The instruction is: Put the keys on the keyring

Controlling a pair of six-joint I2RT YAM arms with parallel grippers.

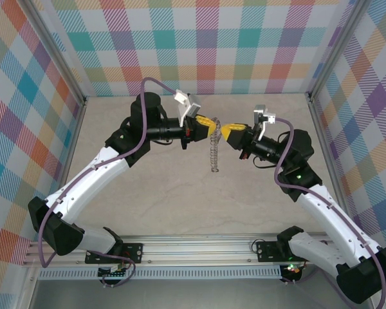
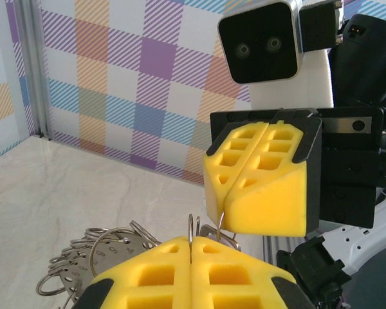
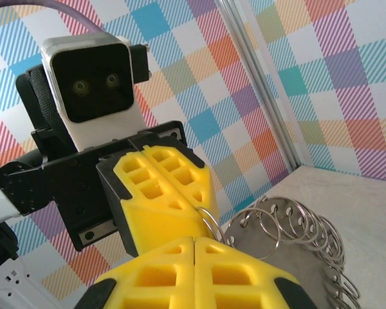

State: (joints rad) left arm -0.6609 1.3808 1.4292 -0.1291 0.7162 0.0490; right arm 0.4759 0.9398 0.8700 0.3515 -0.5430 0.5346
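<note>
Both grippers meet tip to tip above the middle of the table. My left gripper (image 1: 209, 122) (image 2: 193, 248) is shut, with a thin silver ring pinched upright in the seam of its yellow pads. My right gripper (image 1: 226, 131) (image 3: 194, 243) is shut too, and a curved wire loop comes out of its seam. That loop belongs to the keyring (image 1: 214, 154), which hangs below the tips as a silvery bunch. Up close the keyring (image 3: 289, 257) (image 2: 109, 257) is a grey metal piece fringed with many small rings. No keys are in sight.
The pale stone-look tabletop (image 1: 154, 199) lies under the hanging bunch. Checked walls (image 1: 199, 45) close in the back and both sides. An aluminium rail (image 1: 199, 244) runs along the near edge between the arm bases.
</note>
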